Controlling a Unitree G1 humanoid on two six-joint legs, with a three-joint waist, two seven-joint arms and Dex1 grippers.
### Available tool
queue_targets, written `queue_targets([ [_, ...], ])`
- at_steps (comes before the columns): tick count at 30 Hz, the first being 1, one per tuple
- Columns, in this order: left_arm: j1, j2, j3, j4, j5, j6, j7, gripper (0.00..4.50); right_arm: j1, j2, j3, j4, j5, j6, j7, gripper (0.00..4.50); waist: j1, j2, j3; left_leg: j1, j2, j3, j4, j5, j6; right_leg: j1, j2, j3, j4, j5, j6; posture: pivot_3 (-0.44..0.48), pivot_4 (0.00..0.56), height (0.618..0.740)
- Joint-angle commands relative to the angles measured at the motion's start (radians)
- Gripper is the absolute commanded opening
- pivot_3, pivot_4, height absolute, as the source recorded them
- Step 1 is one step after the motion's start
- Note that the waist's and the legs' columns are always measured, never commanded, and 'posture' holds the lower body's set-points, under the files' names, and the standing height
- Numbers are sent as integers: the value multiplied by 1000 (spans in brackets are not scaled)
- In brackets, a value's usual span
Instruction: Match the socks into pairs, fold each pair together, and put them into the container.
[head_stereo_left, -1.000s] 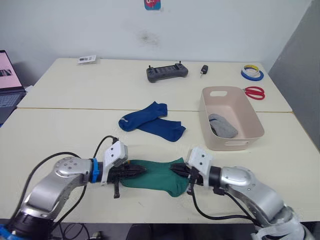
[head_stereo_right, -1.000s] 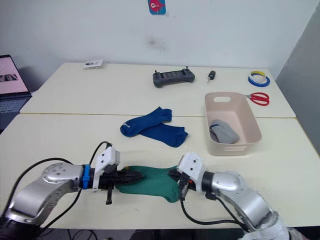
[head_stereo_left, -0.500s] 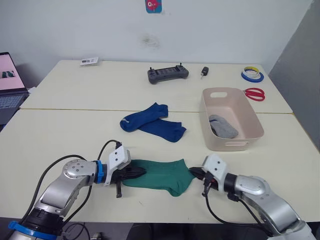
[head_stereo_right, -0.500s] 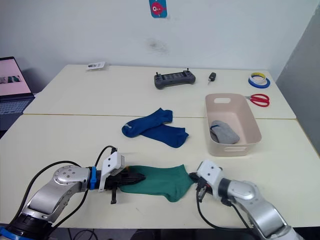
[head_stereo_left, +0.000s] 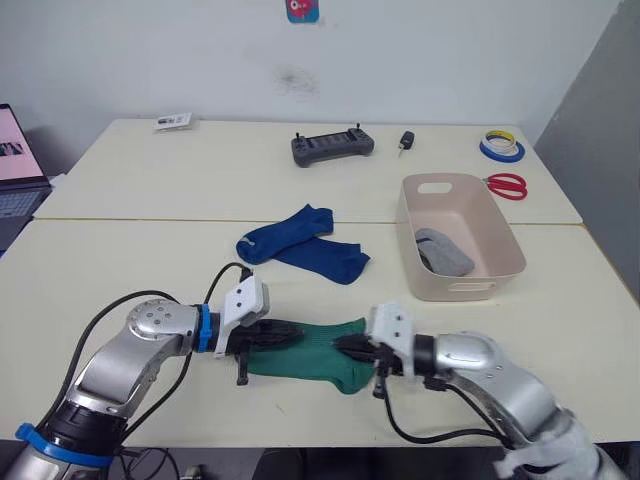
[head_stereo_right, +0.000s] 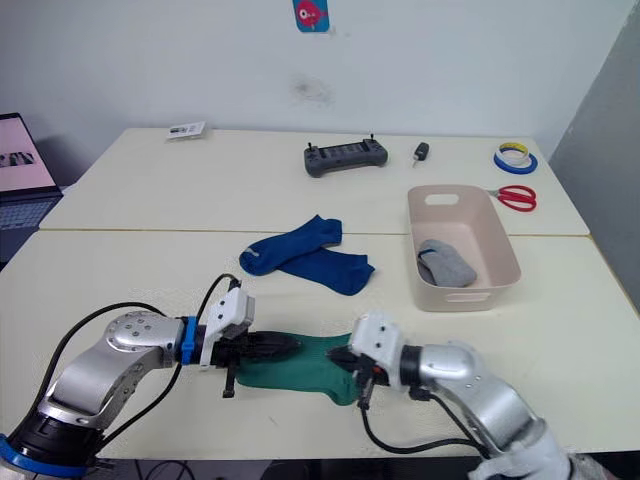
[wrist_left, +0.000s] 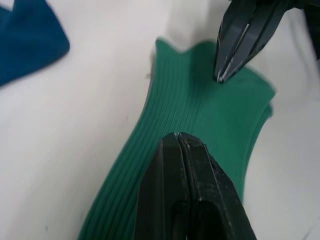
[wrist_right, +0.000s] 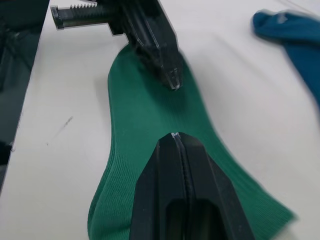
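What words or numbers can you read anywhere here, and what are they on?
None can be read.
Red and blue sticker on the white wall: a picture or sign, too small to make out.
Small white card with dark print on the far cream table: print too small to read.
Laptop screen, pink, at the table's edge: blurred, no readable text.
Dark grey handheld controller: no readable label.

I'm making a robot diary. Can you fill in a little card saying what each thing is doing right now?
left gripper: shut, tip on the green socks
right gripper: shut, tip on the green socks from the other end
green socks: flat on the near table
blue socks: loose, mid-table
container: on the robot's right, grey socks inside
far table: controller, tape rolls, red scissors
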Motion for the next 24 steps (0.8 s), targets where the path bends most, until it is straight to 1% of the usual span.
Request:
queue_targets([
  [1, 28, 26, 4, 44, 47, -52, -14, 0, 2, -16, 43, 21, -45, -4, 22, 38, 0, 0, 0, 0, 0, 0, 0, 0, 0, 0, 0, 0, 0, 0, 0, 0, 150, 740],
  [5, 58, 28, 5, 93, 80, -91, -18, 0, 58, -76, 15, -19, -55, 17, 32, 38, 3, 0, 0, 0, 0, 0, 0, 0, 0, 1, -1, 0, -1, 0, 0, 0, 150, 740],
  [11, 78, 20, 2, 116, 91, -120, -13, 0, 161, -171, -91, -136, -23, 21, 34, 38, 3, 0, -2, 1, 0, 0, 0, 0, 0, 2, -2, 0, -1, 0, 0, 0, 150, 740],
  [12, 79, 18, 2, 115, 90, -122, -13, 0, 179, -169, -120, -167, -5, 21, 27, 38, 3, 0, -2, 2, 0, 0, 0, 0, 0, 2, -2, 0, 0, 0, 0, 0, 150, 740],
  [16, 72, 5, 9, 113, 80, -118, -10, 0, 243, -140, -262, -302, 132, 127, -10, 38, 2, 1, -2, 1, 0, 0, 0, 0, 0, 2, -2, 0, 0, 0, 0, 0, 150, 740],
  [18, 71, 6, 8, 114, 85, -125, -13, 0, 271, -139, -321, -336, 158, 158, -35, 395, 3, 1, -2, 1, 0, 0, 0, 0, 0, 2, -2, 0, 0, 0, 0, 0, 150, 740],
  [19, 73, 7, 8, 115, 87, -129, -15, 0, 289, -129, -358, -346, 182, 184, -54, 648, 3, 1, -2, 1, 0, 0, 0, 0, 0, 2, -2, 0, 0, 0, 0, 0, 150, 740],
  [21, 77, 9, 8, 114, 86, -132, -18, 0, 316, -112, -406, -360, 210, 230, -91, 1314, 3, 0, -2, 1, 0, 0, 0, 0, 0, 2, -2, -1, 0, 0, 0, 0, 150, 740],
  [24, 83, 8, 7, 112, 86, -135, -18, 0, 325, -93, -403, -352, 189, 275, -157, 2362, 1, 1, -2, 1, 0, 0, 0, 0, 0, 2, -2, 0, 0, 0, 0, 0, 150, 740],
])
